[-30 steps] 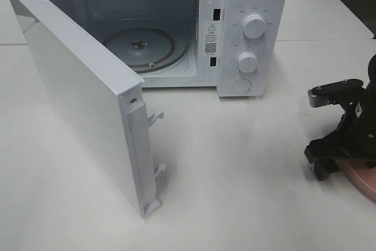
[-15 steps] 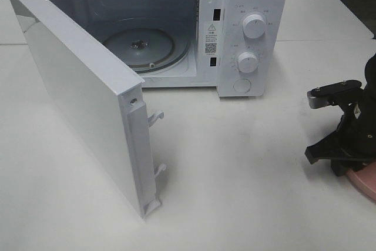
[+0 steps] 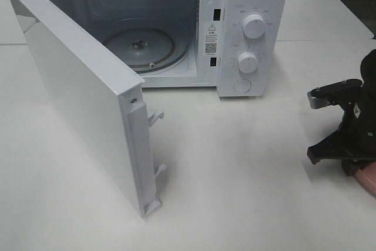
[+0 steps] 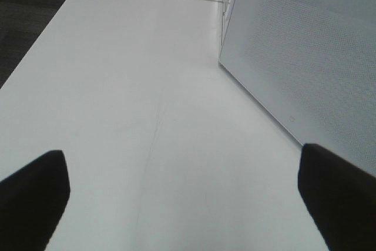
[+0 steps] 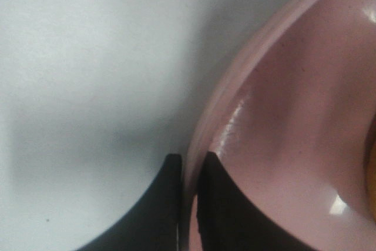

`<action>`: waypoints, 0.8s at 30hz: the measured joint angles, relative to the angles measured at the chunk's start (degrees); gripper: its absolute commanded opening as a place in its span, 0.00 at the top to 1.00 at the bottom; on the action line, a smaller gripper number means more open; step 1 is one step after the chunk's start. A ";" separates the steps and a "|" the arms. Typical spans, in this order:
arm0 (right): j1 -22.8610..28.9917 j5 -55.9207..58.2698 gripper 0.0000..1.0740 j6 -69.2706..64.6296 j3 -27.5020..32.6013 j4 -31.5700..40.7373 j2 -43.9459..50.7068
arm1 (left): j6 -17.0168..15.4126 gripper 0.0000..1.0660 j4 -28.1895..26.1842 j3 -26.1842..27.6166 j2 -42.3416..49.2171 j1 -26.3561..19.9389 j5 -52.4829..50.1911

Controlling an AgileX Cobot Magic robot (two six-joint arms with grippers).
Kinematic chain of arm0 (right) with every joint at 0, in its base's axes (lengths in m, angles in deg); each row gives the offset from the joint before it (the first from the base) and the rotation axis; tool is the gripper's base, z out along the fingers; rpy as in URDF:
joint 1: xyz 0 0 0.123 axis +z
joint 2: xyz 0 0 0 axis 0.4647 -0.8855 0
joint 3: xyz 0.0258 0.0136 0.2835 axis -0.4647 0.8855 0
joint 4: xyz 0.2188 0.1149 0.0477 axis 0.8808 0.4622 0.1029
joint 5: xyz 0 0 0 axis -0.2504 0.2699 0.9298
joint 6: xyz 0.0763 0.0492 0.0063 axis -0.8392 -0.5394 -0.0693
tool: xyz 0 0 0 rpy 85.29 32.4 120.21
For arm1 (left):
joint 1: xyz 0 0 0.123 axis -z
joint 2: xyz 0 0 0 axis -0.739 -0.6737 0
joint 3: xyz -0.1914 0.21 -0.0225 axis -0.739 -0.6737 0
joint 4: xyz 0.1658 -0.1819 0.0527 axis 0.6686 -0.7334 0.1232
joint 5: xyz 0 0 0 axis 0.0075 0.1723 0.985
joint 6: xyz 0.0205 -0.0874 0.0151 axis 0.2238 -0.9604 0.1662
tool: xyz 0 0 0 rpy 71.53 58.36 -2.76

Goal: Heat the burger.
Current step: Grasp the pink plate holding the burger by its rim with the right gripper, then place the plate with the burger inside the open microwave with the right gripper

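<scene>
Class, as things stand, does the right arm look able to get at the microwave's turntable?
Probably yes: the door stands wide open, swung left away from the right gripper; nothing blocks the turntable.

Prob. lab test bench: 1 white microwave (image 3: 252, 4) stands on plain white tables (image 3: 252, 163) butted edge to edge, dark floor (image 4: 23, 4) beyond.

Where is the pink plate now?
The pink plate sits at the exterior view's right edge, right of the microwave, its rim pinched by the right gripper.
</scene>
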 measured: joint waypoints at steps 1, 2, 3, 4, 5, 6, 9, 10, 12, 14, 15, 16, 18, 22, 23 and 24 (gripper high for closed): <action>0.00 0.00 1.00 0.00 0.00 0.00 0.00 | 0.00 0.08 0.00 0.00 0.00 0.00 0.00; 0.06 0.57 1.00 -0.80 0.00 -0.63 0.00 | 0.00 0.08 0.00 0.00 0.00 0.00 0.00; 0.80 1.72 1.00 -2.58 0.00 -2.52 0.00 | 0.00 0.08 0.00 0.00 0.00 0.00 0.00; 0.80 1.72 1.00 -2.58 0.00 -2.52 0.00 | 0.00 0.08 0.00 0.00 0.00 0.00 0.00; 1.78 2.64 1.00 -4.64 0.00 -4.24 0.00 | 0.00 0.08 0.00 0.00 0.00 0.00 0.00; 1.78 2.64 1.00 -4.64 0.00 -4.24 0.00 | 0.00 0.08 0.00 0.00 0.00 0.00 0.00; 3.38 4.30 1.00 -7.79 0.00 -6.70 0.63 | 0.00 0.08 0.00 0.00 0.00 0.00 0.00; 4.35 5.67 1.00 -9.51 0.00 -7.85 1.15 | 0.00 0.08 0.00 0.00 0.00 0.00 0.00; 4.81 6.30 1.00 -10.37 0.06 -8.37 1.38 | 0.00 0.08 0.00 0.00 0.00 0.00 0.00; 5.56 7.22 1.00 -11.12 0.11 -9.00 1.60 | 0.00 0.08 0.00 0.00 0.00 0.00 0.00; 6.13 8.19 1.00 -11.57 0.11 -9.11 1.89 | 0.00 0.08 0.00 0.00 0.00 0.00 0.00; 6.70 8.82 1.00 -12.38 0.11 -9.34 2.18 | 0.00 0.08 0.00 0.00 0.00 0.00 0.00; 6.99 9.34 1.00 -12.72 0.11 -9.57 2.35 | 0.00 0.08 0.00 0.00 0.00 0.00 0.00; 7.73 11.06 1.00 -13.92 0.34 -10.31 3.55 | 0.00 0.08 0.00 0.00 0.00 0.00 0.00; 7.73 11.29 1.00 -13.98 0.52 -10.43 4.07 | 0.00 0.08 0.00 0.00 0.00 0.00 0.00; 7.73 11.29 1.00 -13.98 0.52 -10.43 4.07 | 0.00 0.08 0.00 0.00 0.00 0.00 0.00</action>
